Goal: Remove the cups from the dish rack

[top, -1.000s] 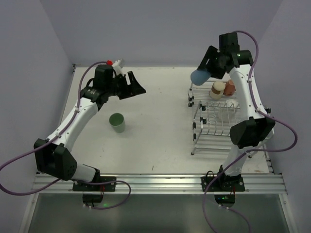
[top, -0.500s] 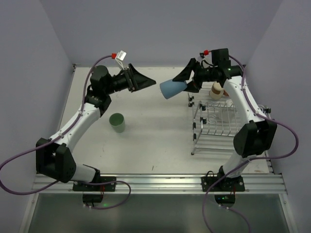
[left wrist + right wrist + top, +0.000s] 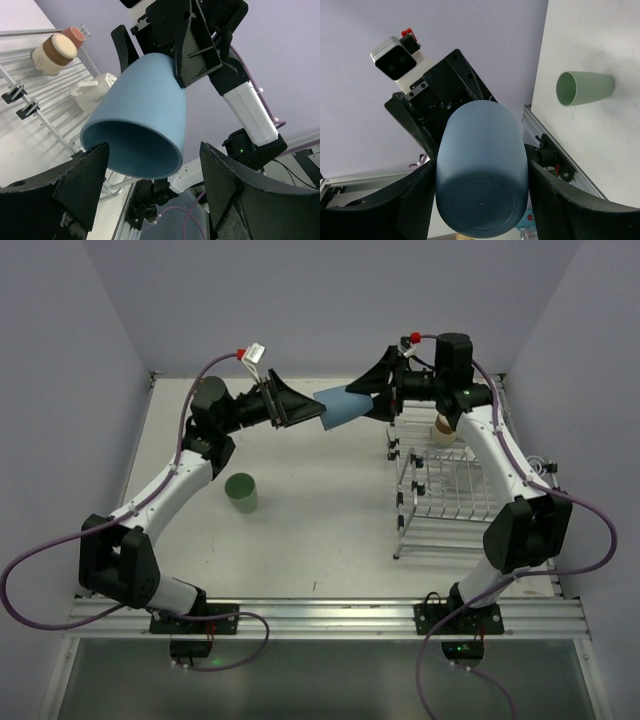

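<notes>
My right gripper (image 3: 374, 400) is shut on the base of the light blue cup (image 3: 342, 406), holding it sideways in mid-air above the table. The cup's (image 3: 142, 115) open mouth faces my left gripper (image 3: 312, 412), which stands open with its fingertips (image 3: 97, 152) level with the rim, one on each side. In the right wrist view the blue cup (image 3: 481, 165) fills the gap between my fingers (image 3: 412, 200). The pale green cup (image 3: 240, 492) rests on the table. In the dish rack (image 3: 445, 495) sit a cream-tan cup (image 3: 52, 50), a salmon-pink cup (image 3: 75, 34) and a white cup (image 3: 95, 92).
The rack stands at the right of the white table (image 3: 320, 510), close to the right arm's lower links. Purple walls close in the back and both sides. The aluminium rail (image 3: 320, 615) with both arm bases runs along the near edge.
My right arm swung the blue cup left from above the rack to mid-air over the table. My left gripper rose and turned to face it, ending at the cup's mouth.
</notes>
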{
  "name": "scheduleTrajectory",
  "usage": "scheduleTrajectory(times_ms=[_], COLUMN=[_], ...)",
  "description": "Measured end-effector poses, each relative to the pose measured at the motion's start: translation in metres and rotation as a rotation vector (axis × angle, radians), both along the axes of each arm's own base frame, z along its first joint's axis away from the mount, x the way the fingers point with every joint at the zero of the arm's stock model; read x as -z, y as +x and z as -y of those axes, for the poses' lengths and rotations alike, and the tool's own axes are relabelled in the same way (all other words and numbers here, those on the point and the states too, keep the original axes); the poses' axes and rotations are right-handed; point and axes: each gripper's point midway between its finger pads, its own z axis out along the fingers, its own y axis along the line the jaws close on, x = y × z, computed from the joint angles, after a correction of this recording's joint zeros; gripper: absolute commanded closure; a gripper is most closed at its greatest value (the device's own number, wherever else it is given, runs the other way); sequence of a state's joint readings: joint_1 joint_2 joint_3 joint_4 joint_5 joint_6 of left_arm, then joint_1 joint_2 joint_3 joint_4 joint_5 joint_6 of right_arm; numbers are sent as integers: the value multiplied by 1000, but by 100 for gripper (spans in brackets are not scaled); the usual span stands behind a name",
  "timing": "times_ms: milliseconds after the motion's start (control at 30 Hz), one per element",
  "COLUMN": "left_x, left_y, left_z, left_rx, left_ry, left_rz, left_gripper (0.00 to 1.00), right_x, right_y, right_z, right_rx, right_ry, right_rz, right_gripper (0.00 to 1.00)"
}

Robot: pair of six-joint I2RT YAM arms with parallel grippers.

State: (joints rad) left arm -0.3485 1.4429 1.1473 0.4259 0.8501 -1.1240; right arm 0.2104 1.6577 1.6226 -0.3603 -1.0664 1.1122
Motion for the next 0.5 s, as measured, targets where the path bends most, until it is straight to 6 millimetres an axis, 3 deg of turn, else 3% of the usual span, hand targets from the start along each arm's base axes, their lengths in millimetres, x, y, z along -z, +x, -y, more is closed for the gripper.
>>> scheduleTrajectory(times_ms=[200,500], left_x=[5,2], left_y=[3,4], left_z=[7,13], left_rx=[14,25], left_ry=[-12,-24], left_rz=[-21,-34], left_gripper=[26,49], right_x=[-7,-1], right_y=[-9,-8], right_z=[-20,-31], right_rx=[-42,-60], right_ry=[27,38], right_rz=[12,-16], right_gripper=[100,100])
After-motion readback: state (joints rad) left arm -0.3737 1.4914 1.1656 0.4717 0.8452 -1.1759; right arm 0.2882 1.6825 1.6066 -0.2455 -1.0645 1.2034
